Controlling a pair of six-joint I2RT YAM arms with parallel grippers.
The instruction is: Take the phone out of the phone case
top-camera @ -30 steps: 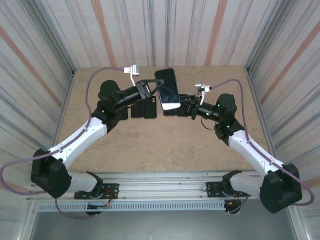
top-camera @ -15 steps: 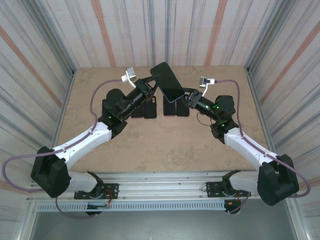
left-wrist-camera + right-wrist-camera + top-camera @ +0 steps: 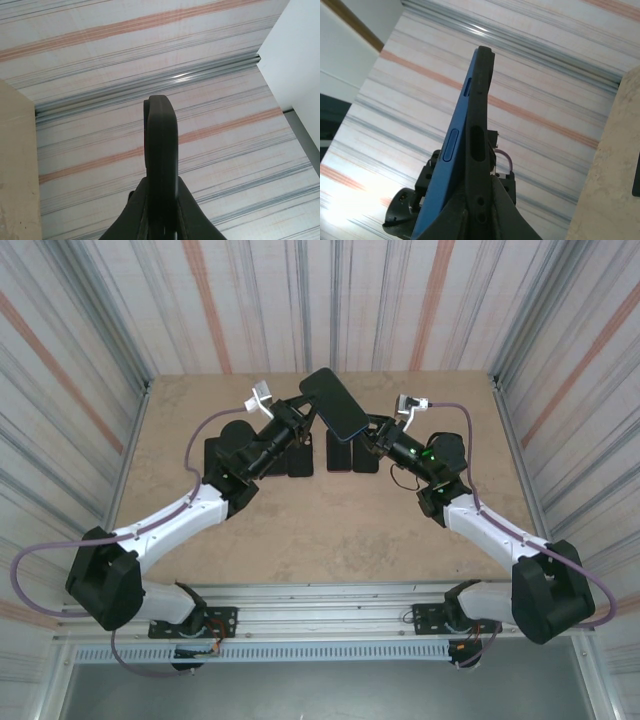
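Above the tan worktop [image 3: 300,525], the left hand [image 3: 305,411] and right hand [image 3: 366,429] each clamp opposite ends of the dark, blue-edged cased phone [image 3: 335,402].

- Striped walls [image 3: 380,300] are closing in on three sides, white with grey and orange bands.
- A tan table [image 3: 300,530] is stretching back to meet them.
- A metal rail [image 3: 320,595] is running along its near edge.

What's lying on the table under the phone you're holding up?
Dark flat slabs lie in a row on the table. The phone and left arm cover part of the row, so I can't count them.
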